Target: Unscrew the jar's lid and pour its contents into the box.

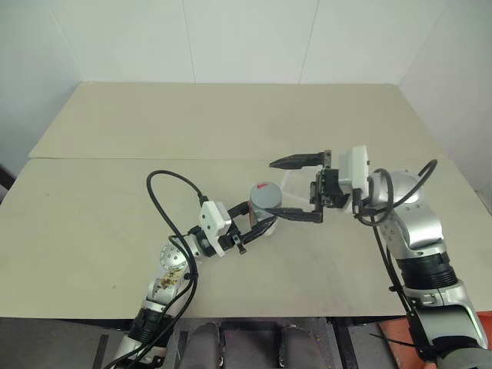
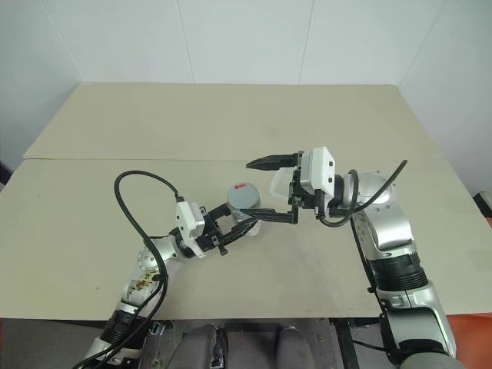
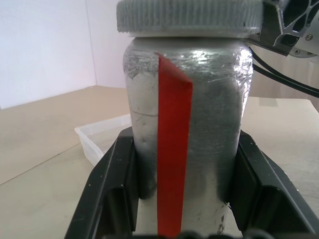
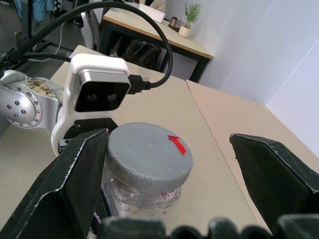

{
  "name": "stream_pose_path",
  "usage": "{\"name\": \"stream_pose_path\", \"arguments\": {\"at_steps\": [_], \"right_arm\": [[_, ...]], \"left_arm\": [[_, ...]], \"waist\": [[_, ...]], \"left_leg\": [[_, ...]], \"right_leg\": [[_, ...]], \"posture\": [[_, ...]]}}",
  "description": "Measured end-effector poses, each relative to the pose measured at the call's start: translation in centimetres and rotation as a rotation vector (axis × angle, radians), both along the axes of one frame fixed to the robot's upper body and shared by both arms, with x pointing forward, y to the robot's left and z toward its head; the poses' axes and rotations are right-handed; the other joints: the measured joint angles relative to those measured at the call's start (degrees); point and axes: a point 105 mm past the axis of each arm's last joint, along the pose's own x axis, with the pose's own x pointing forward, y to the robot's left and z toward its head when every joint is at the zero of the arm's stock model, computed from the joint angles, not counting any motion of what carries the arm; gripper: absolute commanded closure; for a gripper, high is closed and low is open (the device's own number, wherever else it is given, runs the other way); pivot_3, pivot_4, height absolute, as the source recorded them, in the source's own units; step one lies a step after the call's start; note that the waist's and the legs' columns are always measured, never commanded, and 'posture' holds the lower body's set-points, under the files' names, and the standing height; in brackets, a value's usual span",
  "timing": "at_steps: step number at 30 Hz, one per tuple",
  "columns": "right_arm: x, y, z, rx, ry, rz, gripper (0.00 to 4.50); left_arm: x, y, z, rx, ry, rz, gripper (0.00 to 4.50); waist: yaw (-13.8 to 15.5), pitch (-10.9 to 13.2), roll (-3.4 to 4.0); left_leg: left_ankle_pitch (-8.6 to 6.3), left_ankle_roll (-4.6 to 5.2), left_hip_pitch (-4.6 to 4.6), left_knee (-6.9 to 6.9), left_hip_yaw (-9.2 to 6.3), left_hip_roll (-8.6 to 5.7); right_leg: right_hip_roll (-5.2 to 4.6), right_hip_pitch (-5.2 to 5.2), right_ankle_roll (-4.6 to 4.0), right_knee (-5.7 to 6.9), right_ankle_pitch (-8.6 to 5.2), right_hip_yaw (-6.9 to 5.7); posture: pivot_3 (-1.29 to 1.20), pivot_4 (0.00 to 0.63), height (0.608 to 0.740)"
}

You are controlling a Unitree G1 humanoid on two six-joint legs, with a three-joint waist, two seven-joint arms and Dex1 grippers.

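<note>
Head views: the jar [image 1: 264, 207] stands upright above the counter [image 1: 115, 200], lid [image 1: 266, 191] on top, pinched by the left gripper [image 1: 257, 225]. The right gripper [image 1: 301, 188] has its jaws spread beside the lid. Left wrist view: the box [image 3: 102, 137] lies behind the jar.

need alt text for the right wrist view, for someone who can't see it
A silver-grey cylindrical jar with its flat round grey ribbed lid still on, a small red mark on top, sits between the right end effector's two open black fingers. Behind it, the left end effector grips the jar above a beige table.
</note>
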Motion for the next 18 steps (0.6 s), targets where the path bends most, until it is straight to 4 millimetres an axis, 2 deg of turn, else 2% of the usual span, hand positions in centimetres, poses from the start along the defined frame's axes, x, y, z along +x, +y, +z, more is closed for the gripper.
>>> {"name": "stream_pose_path", "arguments": {"at_steps": [7,14,18], "right_arm": [[-0.4,-1.2,0.3,-0.001,0.006,-0.008,0.04],[-1.8,-0.4,0.8,0.013,-0.001,0.051,0.04],[-2.0,0.9,0.6,0.046,0.010,0.076,0.04]], "left_arm": [[-0.1,0.0,0.1,0.001,-0.014,-0.005,2.53],[-0.2,-0.1,0.1,-0.003,-0.017,-0.009,2.53],[-0.2,-0.2,0.1,-0.004,-0.018,-0.010,2.53]], "waist": [[0.0,0.0,0.00],[0.0,0.0,0.00],[0.0,0.0,0.00]], "left_leg": [[0.00,0.00,0.00,0.00,0.00,0.01],[0.00,0.00,0.02,0.00,-0.01,0.01],[0.00,0.00,0.02,0.00,-0.01,0.01]], "right_leg": [[0.00,0.00,0.00,0.00,0.00,0.00],[0.00,0.01,0.00,0.01,0.00,0.01],[0.00,0.00,0.00,0.02,0.00,0.01]], "posture": [[0.00,0.150,0.740],[0.00,0.150,0.740],[0.00,0.150,0.740]]}}
